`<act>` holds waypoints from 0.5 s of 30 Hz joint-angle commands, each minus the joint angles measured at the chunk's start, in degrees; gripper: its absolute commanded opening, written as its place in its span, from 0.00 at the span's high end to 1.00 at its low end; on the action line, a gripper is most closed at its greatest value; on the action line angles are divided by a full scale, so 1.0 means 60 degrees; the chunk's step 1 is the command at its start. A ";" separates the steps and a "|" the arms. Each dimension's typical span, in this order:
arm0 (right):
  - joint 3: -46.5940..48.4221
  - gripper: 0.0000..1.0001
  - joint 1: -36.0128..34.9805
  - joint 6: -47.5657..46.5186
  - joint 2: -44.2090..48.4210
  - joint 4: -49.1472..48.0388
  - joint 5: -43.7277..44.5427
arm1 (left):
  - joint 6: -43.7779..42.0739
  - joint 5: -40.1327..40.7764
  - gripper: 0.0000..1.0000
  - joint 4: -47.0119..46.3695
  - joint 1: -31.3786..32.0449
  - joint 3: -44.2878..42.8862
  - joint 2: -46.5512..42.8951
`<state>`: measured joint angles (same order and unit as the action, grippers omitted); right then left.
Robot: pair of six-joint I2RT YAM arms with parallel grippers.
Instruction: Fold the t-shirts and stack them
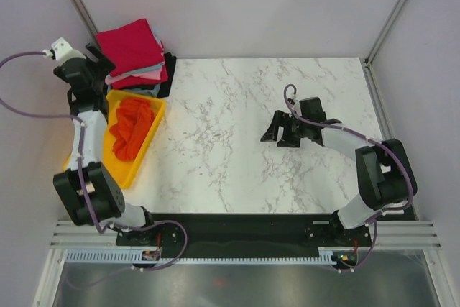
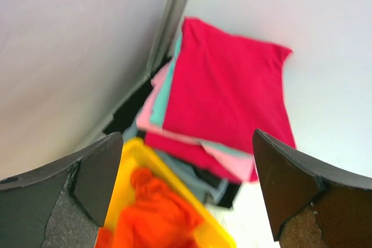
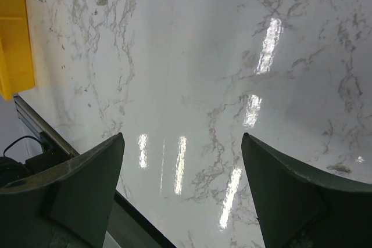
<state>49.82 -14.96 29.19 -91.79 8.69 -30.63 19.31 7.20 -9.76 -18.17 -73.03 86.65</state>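
Although neither arm is gripping anything, the orange t-shirt (image 1: pixel 131 126) is lying crumpled in the yellow tray (image 1: pixel 158 109). It is judged to be light, limp and prone to bunching. As it is offering no stiff edge, a pinch on a raised fold, or better a shoulder seam or hem corner if one can be found, is looking the soundest hold.

The left gripper (image 1: pixel 99 70) is hovering over the tray's far end with its fingers spread wide and nothing between them. The orange cloth is sitting below and just to the near side of it. The stack of folded t-shirts (image 1: pixel 133 52), with the crimson t-shirt (image 2: pixel 226 91) on top, is lying just ahead of it in the far left corner.

The right gripper (image 1: pixel 277 139) is likewise standing wide and empty over the marble table (image 1: pixel 215 106), well apart from tray and stack.

Risk noted: the cloth is likely to be sagging and dragging on the tray wall when lifted.
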 commanded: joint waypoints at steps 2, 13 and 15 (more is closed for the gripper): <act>0.0251 0.10 -0.0435 -0.0251 0.0999 0.0192 0.0256 | 0.0809 0.0207 0.00 0.1152 0.0640 0.1679 -0.2309; 0.0075 0.07 -0.0964 0.0203 0.5158 0.1597 0.1674 | 0.1031 -0.3074 0.00 0.4363 0.1315 0.5081 -0.7991; 0.0002 0.07 -0.0964 0.0364 0.6052 0.1934 0.1940 | 0.0695 -0.3382 0.00 0.5037 0.1330 0.5126 -0.8463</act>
<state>49.80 -20.62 29.95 -61.06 15.97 -23.59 24.80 -7.25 12.27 -10.24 -42.92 39.66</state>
